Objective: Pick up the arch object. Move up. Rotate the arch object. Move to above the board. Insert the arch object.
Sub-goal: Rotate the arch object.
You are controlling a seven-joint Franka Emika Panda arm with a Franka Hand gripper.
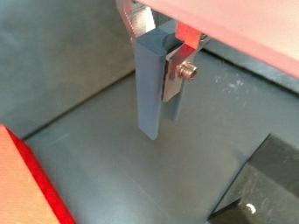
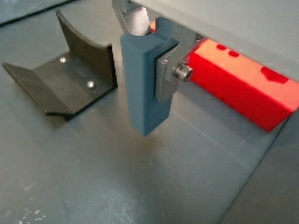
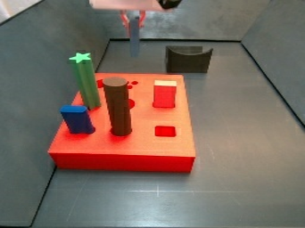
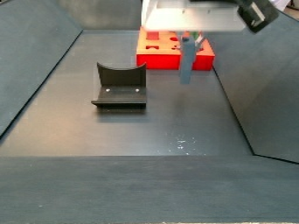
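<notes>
My gripper (image 1: 160,52) is shut on the arch object (image 1: 152,87), a slim grey-blue piece that hangs upright from the fingers (image 2: 163,74), clear of the grey floor. In both side views the arch object (image 3: 134,32) (image 4: 186,59) is in the air, beyond the far edge of the board (image 3: 131,134) in one and in front of the board in the other. The board is a red slab that bears a green star column (image 3: 85,80), a brown cylinder (image 3: 117,107), a blue block (image 3: 77,118) and a red block (image 3: 165,93). The board's edge shows in both wrist views (image 2: 239,83) (image 1: 30,188).
The dark fixture (image 3: 187,59) with a scooped notch stands on the floor behind the board, to the side of the gripper; it also shows in a side view (image 4: 118,85) and in both wrist views (image 2: 65,74). Grey walls close in the floor.
</notes>
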